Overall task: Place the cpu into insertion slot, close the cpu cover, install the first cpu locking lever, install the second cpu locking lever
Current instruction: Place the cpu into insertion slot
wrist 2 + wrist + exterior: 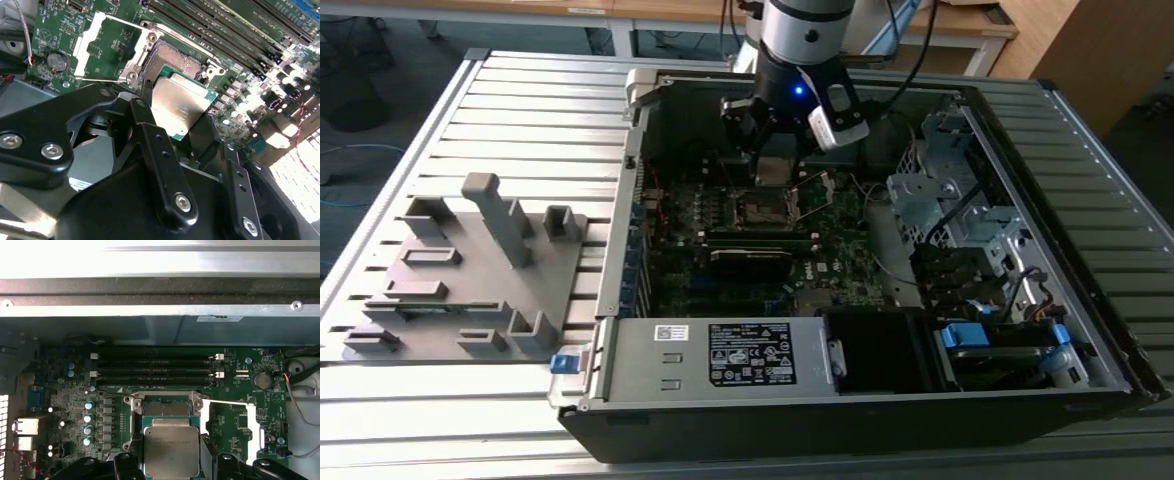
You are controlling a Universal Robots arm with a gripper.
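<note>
My gripper [774,160] is shut on the cpu [180,107], a flat silver-topped square with a green edge, held between the black fingers [147,95]. The cpu [171,450] hangs just above the motherboard and overlaps one edge of the insertion slot [166,409]. That insertion slot [175,62] lies bare with its dark pin field showing. Beside it the cpu cover [141,52], a thin silver frame, is swung open over the green board. In the first wrist view the cover [254,427] sits to one side of the slot. In the exterior view the insertion slot [765,210] lies right below the gripper.
Long black memory slots [155,367] run beside the socket, with a coin battery [261,380] near the cover. The open computer case [1067,330] holds a power supply [720,352] and a drive cage [947,190]. A grey fixture plate [467,270] lies at the exterior view's left.
</note>
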